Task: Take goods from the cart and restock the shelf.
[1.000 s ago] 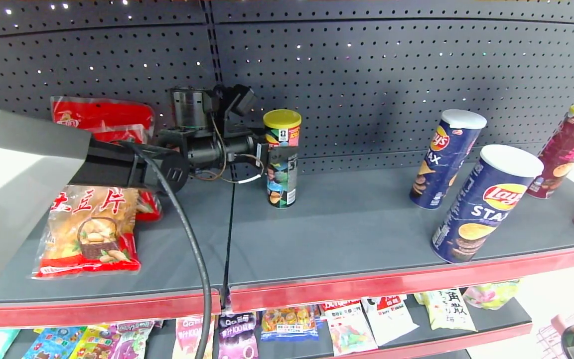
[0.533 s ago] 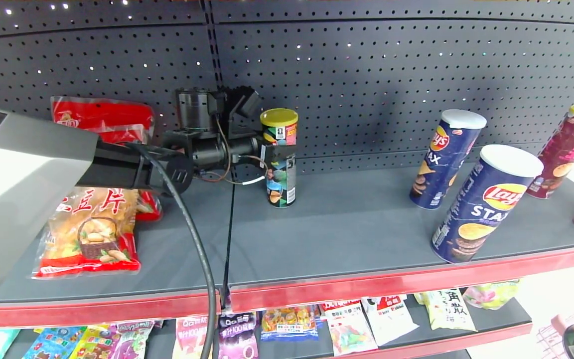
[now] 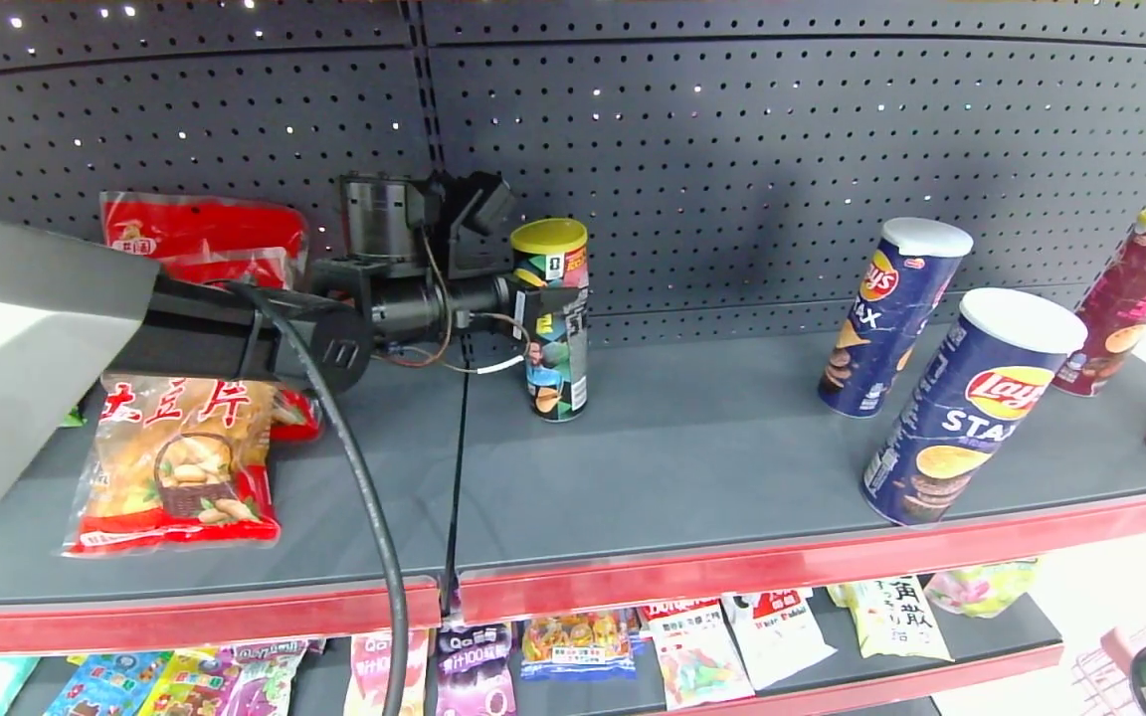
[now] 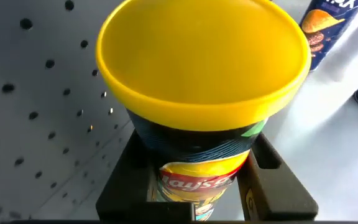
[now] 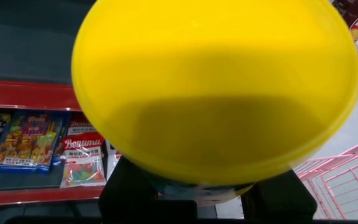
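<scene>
My left pincer point(image 3: 557, 316) is closed on a yellow-lidded can point(image 3: 560, 380) at the back of the shelf point(image 3: 712, 467).
The can stands upright between my fingers, which clamp its body below the lid. Its base is down at the grey deck close to the pegboard point(image 3: 782, 149); I cannot tell whether it touches. Two blue cans point(image 3: 971, 408) stand well apart on its right. My right pincer point(image 5: 204, 199) grips a second yellow-lidded can point(image 5: 216, 87) in front of the shelf, near the pink cart point(image 5: 347, 177).

The shelf point(image 3: 692, 467) and pegboard point(image 3: 782, 149) are looking matt grey metal; the can point(image 3: 559, 378) is showing a glossy wrap and smooth plastic lid point(image 3: 549, 236); the bag point(image 3: 175, 457) at 9 o'clock is gleaming like film
</scene>
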Robot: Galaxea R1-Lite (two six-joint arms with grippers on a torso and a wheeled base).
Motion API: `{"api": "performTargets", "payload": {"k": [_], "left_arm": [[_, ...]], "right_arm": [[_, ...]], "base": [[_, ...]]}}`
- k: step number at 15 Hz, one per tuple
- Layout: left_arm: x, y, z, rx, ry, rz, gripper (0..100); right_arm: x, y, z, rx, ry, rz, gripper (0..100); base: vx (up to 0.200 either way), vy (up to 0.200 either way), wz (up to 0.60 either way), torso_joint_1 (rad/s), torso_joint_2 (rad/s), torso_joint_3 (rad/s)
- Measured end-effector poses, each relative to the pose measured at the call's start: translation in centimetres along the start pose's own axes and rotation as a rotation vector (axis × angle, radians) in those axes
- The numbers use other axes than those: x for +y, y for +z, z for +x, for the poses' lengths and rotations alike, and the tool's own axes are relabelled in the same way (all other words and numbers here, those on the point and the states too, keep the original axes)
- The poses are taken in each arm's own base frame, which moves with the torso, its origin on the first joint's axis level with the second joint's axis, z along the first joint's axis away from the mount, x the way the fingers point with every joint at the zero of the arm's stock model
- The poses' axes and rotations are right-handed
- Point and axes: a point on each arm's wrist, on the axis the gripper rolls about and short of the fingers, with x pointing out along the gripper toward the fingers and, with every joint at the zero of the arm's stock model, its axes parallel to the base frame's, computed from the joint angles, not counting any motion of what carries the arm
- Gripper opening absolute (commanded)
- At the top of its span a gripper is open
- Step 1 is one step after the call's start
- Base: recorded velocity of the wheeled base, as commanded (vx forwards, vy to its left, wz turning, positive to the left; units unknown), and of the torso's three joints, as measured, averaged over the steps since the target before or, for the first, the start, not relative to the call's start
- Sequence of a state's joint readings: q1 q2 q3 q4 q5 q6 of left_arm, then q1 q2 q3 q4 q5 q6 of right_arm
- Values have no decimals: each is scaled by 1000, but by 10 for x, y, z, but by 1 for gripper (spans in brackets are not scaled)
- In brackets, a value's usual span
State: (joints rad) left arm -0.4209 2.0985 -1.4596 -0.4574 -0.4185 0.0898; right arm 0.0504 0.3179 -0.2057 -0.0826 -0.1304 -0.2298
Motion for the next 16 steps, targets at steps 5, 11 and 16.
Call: {"api": "performTargets", "payload": {"k": [5,11,16], "left_arm": [[-34,21,-54,7,126,-35,0],[-71,15,-109,37,14,-91,0],[-89,7,-128,42,109,-52,0]], "right_arm": [[-1,3,-1,-10,-5,1,0],[-1,4,-1,-17,-5,3,0],[-1,4,-1,-17,-5,2,0]], "base": [[0,0,0,0,0,0],[0,0,0,0,0,0],[0,0,0,0,0,0]]}}
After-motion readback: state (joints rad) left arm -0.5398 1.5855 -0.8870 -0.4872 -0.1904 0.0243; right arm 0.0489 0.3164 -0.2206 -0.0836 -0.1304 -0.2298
